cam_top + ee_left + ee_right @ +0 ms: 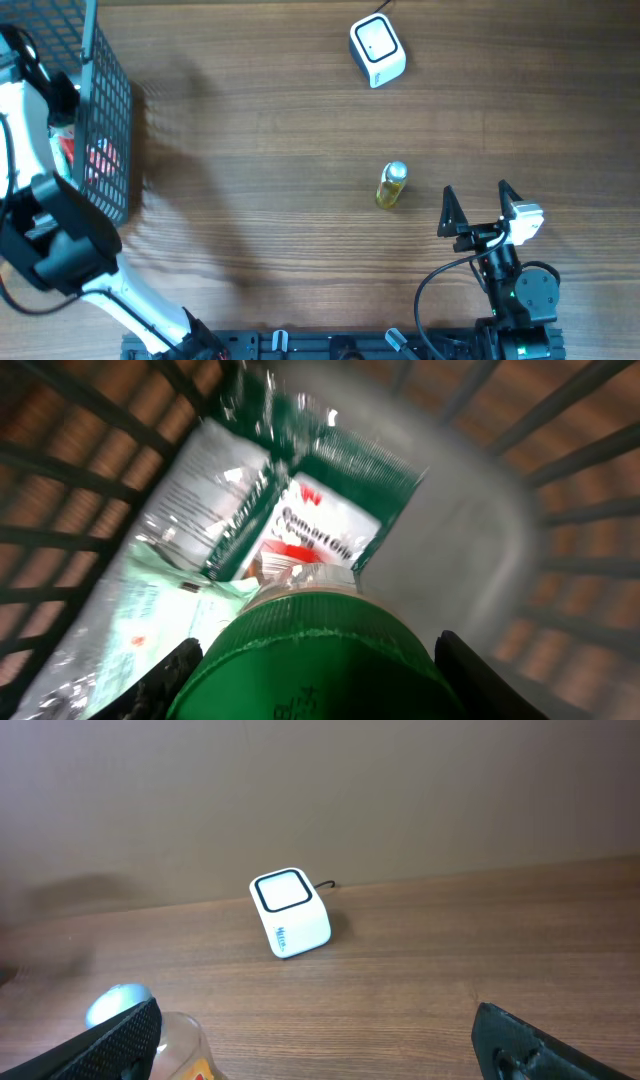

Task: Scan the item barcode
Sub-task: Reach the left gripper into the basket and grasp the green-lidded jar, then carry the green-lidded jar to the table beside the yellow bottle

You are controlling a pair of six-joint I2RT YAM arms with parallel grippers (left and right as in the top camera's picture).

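Down inside the black wire basket (105, 110), my left gripper (315, 685) is shut on the item, a container with a ribbed green cap (315, 645) that fills the gap between both fingers. The rest of the container is hidden below the cap. The white barcode scanner (377, 50) stands at the far middle of the table, also seen in the right wrist view as the scanner (290, 912). My right gripper (478, 208) hovers open near the front right with nothing between its fingers, facing the scanner.
A small yellow bottle (391, 185) with a silver cap stands on the wood just left of the right gripper. Foil and green-white packets (320, 510) lie in the basket under the left gripper. The basket's wire walls (70, 480) close in around it.
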